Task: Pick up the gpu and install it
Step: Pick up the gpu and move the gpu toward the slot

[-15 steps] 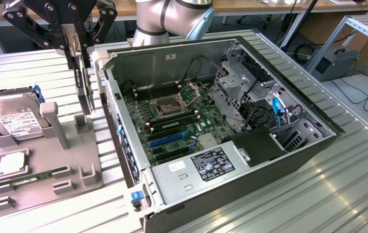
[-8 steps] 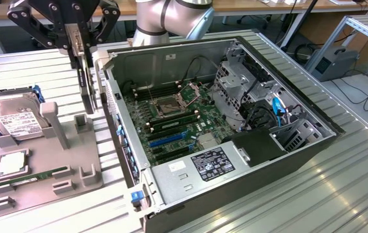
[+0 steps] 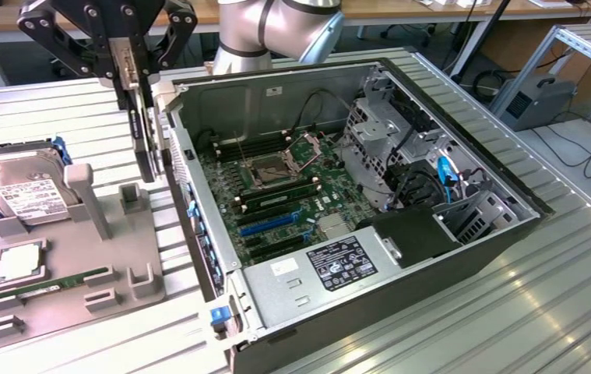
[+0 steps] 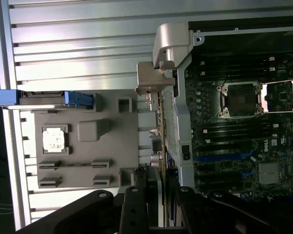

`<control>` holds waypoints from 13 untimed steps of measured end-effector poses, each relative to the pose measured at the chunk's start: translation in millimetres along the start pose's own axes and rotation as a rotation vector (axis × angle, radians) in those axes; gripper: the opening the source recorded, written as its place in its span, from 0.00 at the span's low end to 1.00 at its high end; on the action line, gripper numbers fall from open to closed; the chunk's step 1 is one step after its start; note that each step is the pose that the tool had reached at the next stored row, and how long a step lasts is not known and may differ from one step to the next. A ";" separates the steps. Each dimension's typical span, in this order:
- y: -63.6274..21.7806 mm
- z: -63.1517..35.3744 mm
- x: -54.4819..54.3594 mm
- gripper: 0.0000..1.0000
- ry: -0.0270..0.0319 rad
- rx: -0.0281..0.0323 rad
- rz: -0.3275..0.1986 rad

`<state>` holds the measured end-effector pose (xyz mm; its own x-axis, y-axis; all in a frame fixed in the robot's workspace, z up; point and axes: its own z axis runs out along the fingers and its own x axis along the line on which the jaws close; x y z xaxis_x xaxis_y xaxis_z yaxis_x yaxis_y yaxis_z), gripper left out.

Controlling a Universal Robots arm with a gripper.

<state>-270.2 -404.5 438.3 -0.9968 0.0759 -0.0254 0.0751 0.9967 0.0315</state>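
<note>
Exterior view: gpu [image 3: 146, 152] hangs beside open case [image 3: 430, 288] holding motherboard [image 3: 321, 199].

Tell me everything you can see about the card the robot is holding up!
The gpu is a thin, flat, dark circuit card, seen edge-on and hanging upright in the air. It has a silver metal bracket at one end. The gripper is shut on it from above, and nothing else seems to touch it. It hangs between the grey parts holder and the open computer case, just outside the case wall.
</note>
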 end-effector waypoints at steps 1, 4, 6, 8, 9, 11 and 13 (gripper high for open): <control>0.0 0.0 -0.4 0.27 -0.0001 0.0000 0.000; 0.1 0.1 -1.8 0.27 -0.0001 0.0000 0.000; 0.2 0.1 -2.7 0.27 0.0000 0.0000 0.000; 0.3 0.1 -3.6 0.27 0.0000 0.0000 0.000; 0.3 0.1 -4.1 0.27 0.0000 0.0000 0.000; 0.4 0.1 -5.1 0.27 0.0000 0.0000 0.000; 0.4 0.2 -6.1 0.27 0.0000 0.0000 0.000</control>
<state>-264.1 -404.5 438.3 -0.9968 0.0759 -0.0255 0.0751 0.9967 0.0316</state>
